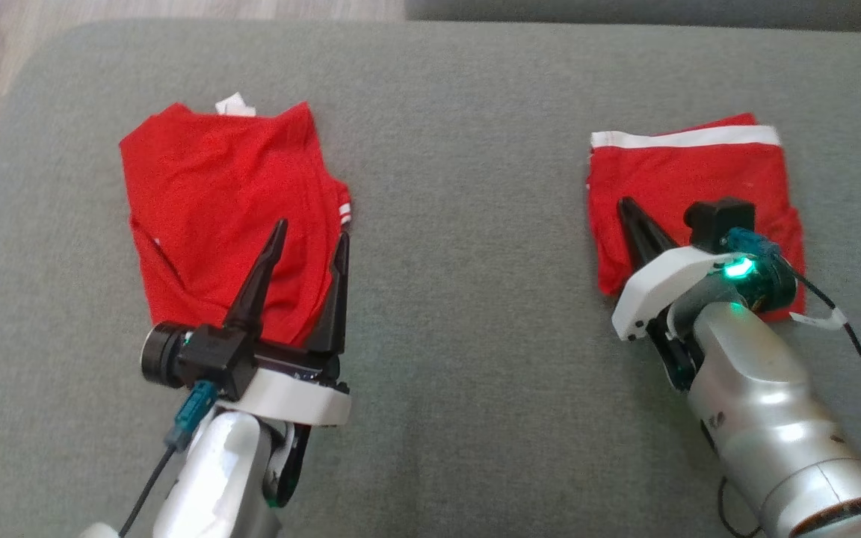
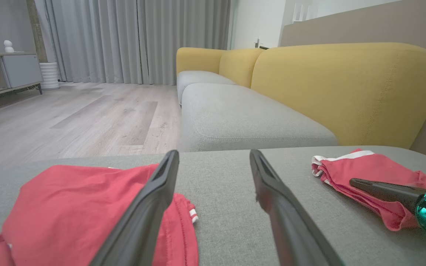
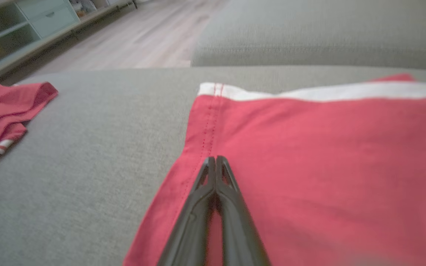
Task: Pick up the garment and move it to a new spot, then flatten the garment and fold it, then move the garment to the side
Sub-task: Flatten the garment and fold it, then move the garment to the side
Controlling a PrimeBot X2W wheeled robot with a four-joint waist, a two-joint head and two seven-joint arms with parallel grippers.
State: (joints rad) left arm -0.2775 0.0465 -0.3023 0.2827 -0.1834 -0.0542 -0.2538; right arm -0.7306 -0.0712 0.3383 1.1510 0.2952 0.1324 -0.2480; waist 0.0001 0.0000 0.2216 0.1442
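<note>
You have two red pieces lying on the grey cushion (image 1: 468, 224). The left red garment (image 1: 214, 187) sits toward the cushion's left end, closer to the far edge than the near one. It is loosely folded, with a white tag (image 1: 235, 104) poking out at its far side and a bit of striped trim on the side facing the cushion's middle. The right red garment (image 1: 684, 179) lies toward the right end, well apart from the first. It is folded into a neater block, with a white band (image 1: 688, 137) running along its far edge.

Your left pincer (image 1: 312, 235) is spread wide over the near part of the left red garment. In the left wrist view one finger crosses the cloth and the other crosses bare cushion just beside it. You cannot tell from these views whether the tips touch anything.

Your right pincer (image 3: 216, 159) has its fingers pressed together. The tips point over the right red garment close to its stitched seam, on the side toward the cushion's middle. No cloth shows between the fingers. A green light (image 1: 735, 269) glows on that wrist.

Past the cushion's far edge you can see a yellow sofa (image 2: 346, 92) and a wooden floor (image 2: 68, 118).
</note>
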